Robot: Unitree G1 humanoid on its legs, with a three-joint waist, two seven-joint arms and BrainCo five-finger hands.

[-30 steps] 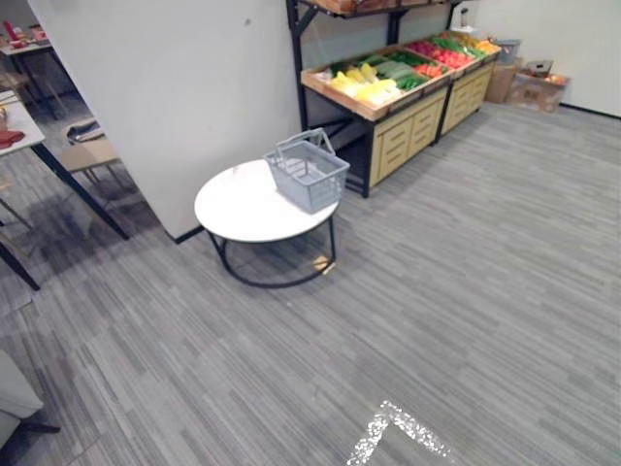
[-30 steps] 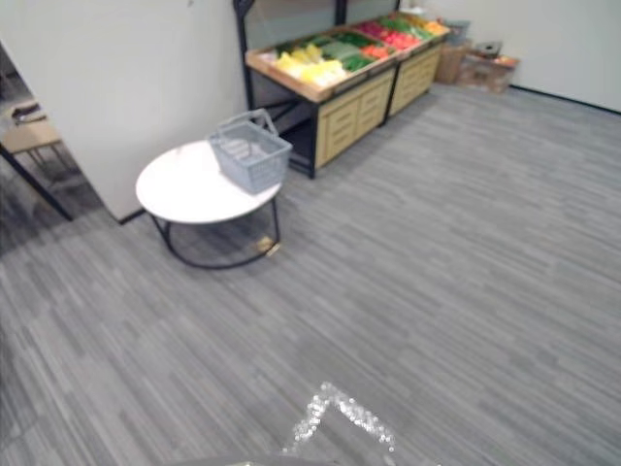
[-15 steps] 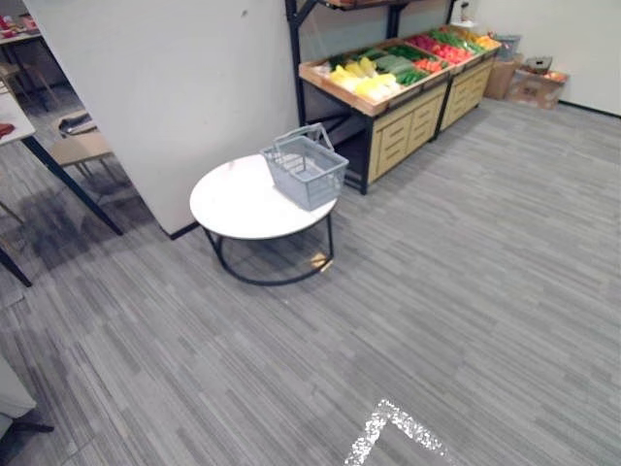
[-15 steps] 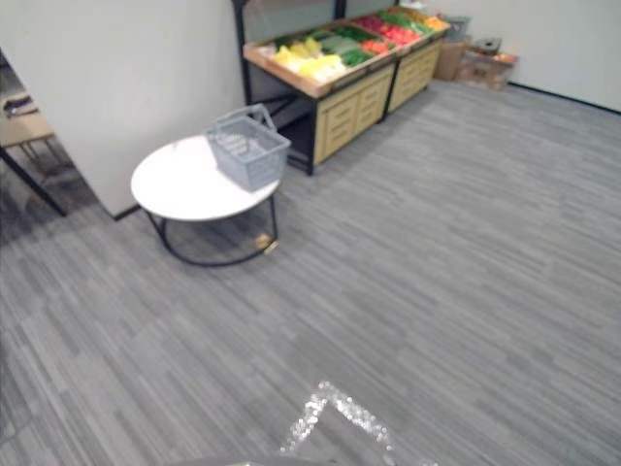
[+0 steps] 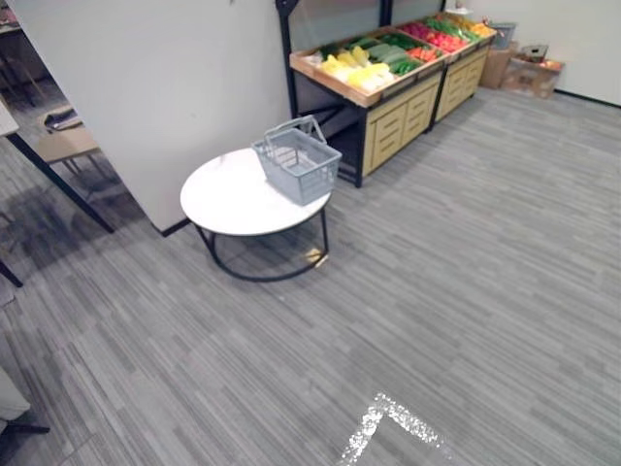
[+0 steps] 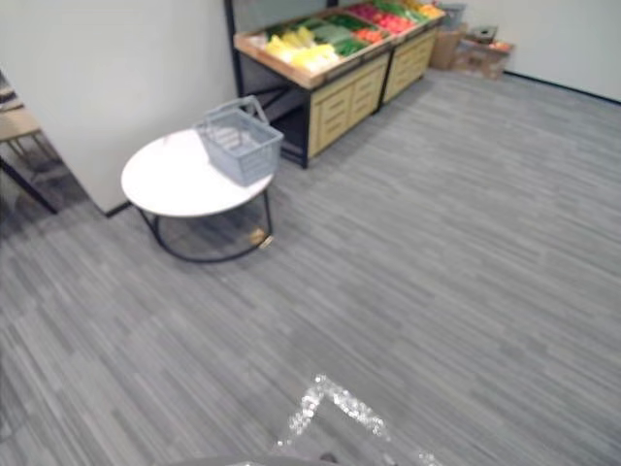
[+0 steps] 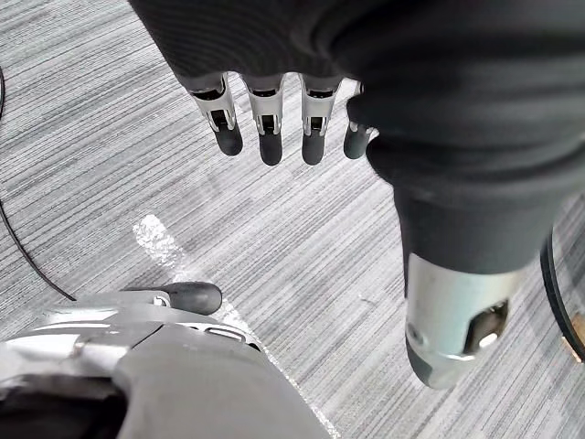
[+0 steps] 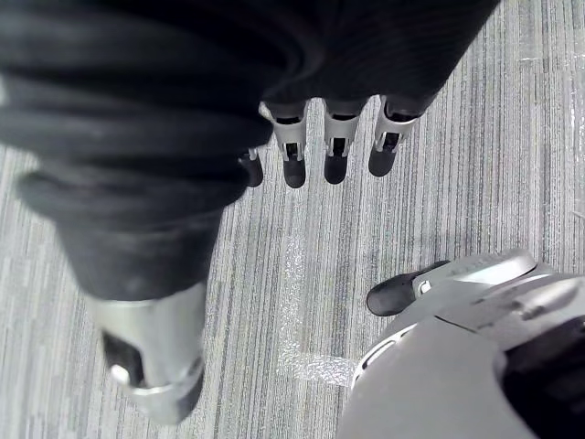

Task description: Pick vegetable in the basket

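Left hand (image 7: 267, 114) hangs over the grey floor (image 5: 466, 272), fingers straight and apart, holding nothing; right hand (image 8: 334, 137) same. Grey basket (image 5: 298, 160) sits on a round white table (image 5: 223, 204), well ahead of both hands. Vegetables (image 5: 364, 73) lie on a wooden stand (image 5: 398, 116) farther off, past the basket.

Looks like a grocery shop here: a wooden stand (image 5: 393, 131) piled with yellow, green and red vegetables (image 5: 364, 73), a grey shopping basket (image 5: 296, 165) on the round worktop (image 5: 223, 199) just beside the stand, boxes (image 5: 532, 76) at its far end.
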